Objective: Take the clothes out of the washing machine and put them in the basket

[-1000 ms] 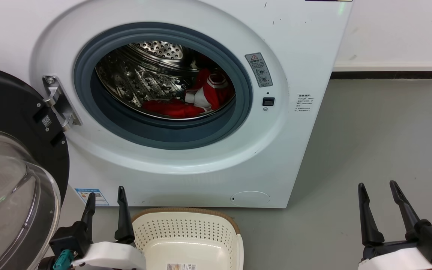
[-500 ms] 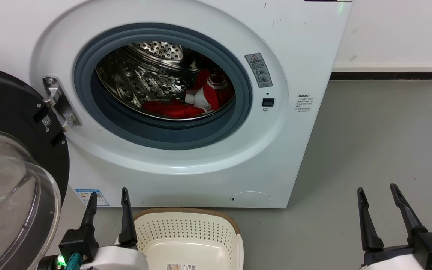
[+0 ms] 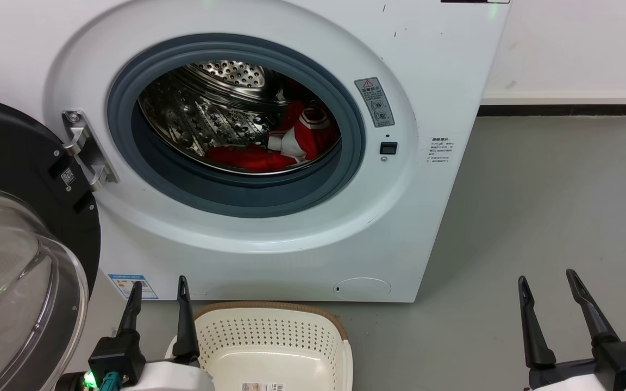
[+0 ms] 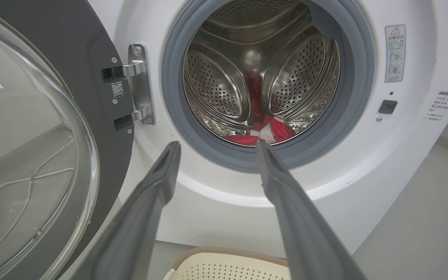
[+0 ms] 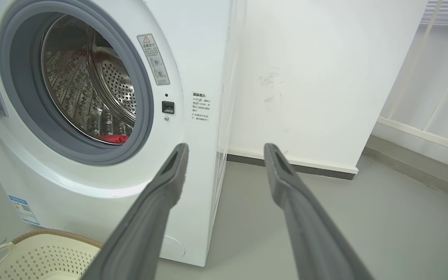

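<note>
washer (image 3: 443, 65): white front-loader, porthole open, nothing blocking it
door (image 3: 14, 260): swung wide to 9 o'clock of the porthole, glass bowl facing out
basket (image 3: 269, 307): on the floor at 6 o'clock of the porthole, touching the washer's foot or just shy of it, no clothes in it
clothes (image 3: 296, 144): red heap low in the drum, 4 to 5 o'clock, deep behind the gasket
left gripper (image 3: 159, 282): fingers spread, nothing between them, just beside the basket's 9 o'clock edge
right gripper (image 3: 546, 276): fingers spread, empty, well apart over bare floor
step: reach in. Judgement: go through the porthole centre, keep off the gasket lip, dip to the drum floor, pinch a thick fold
clothes vs grippers: about 1 o'clock of left, 10 o'clock of right, both well apart; left looks better lined up
</note>
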Tool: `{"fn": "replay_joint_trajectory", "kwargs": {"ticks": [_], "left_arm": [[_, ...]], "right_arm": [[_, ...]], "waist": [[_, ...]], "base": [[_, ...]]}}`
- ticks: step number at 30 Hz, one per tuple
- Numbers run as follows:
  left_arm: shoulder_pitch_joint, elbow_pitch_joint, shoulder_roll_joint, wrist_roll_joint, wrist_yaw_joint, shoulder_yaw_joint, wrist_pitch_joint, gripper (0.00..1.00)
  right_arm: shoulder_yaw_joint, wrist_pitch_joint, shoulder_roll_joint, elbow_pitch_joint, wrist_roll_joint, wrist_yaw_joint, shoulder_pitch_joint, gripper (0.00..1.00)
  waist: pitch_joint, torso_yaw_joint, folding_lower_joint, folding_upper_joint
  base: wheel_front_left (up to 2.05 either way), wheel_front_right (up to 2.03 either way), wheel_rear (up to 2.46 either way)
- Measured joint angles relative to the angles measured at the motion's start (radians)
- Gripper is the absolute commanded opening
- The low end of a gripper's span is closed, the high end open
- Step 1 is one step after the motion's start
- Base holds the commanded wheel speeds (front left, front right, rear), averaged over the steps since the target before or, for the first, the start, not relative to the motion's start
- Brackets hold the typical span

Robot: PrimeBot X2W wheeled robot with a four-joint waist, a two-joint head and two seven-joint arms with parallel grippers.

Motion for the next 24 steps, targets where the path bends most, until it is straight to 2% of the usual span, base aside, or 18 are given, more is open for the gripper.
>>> {"fn": "replay_joint_trajectory", "kwargs": {"ticks": [21,24], "left_arm": [[0.001,0.038,0.0,-0.021,-0.01,-0.001,0.0,1.0],[-0.011,0.047,0.0,-0.034,-0.024,0.004,0.0,1.0]], "right_arm": [[0.006,0.0,0.0,0.012,0.025,0.0,0.003,1.0],[0.007,0.0,0.0,0.012,0.031,0.0,0.003,1.0]], "waist": [[0.007,-0.001,0.0,0.0],[0.013,-0.004,0.0,0.0]], "base": [[0.0,0.0,0.0],[0.0,0.0,0.0]]}}
